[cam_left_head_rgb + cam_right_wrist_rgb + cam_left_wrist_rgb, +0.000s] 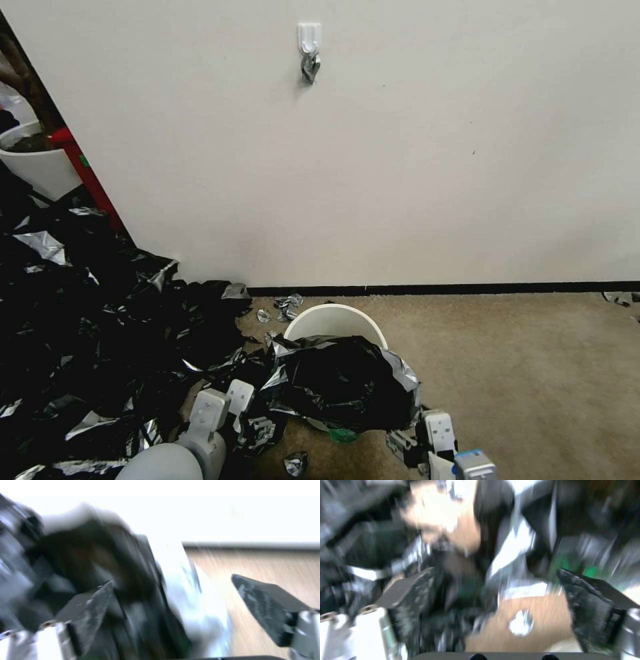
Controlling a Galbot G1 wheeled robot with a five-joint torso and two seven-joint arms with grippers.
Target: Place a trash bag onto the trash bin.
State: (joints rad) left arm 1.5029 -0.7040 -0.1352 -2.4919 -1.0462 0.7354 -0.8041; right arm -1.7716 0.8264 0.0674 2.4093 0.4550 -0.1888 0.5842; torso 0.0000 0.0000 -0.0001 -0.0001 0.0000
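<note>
Black plastic trash bag (pixel 343 383) is lying bunched over the front of the trash bin (pixel 333 323).
It looks light and slippery; both the left gripper (pixel 496 592) and right gripper (pixel 173 597) are hanging wide apart beside its edges, the best places to pinch.

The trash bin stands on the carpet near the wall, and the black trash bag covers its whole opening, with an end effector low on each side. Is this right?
Not quite. In the head view the trash bag covers only the near part of the trash bin; the far rim and inside wall stay bare. The rest holds: the bin stands on the carpet near the wall, with the left end effector and right end effector low on each side.
</note>
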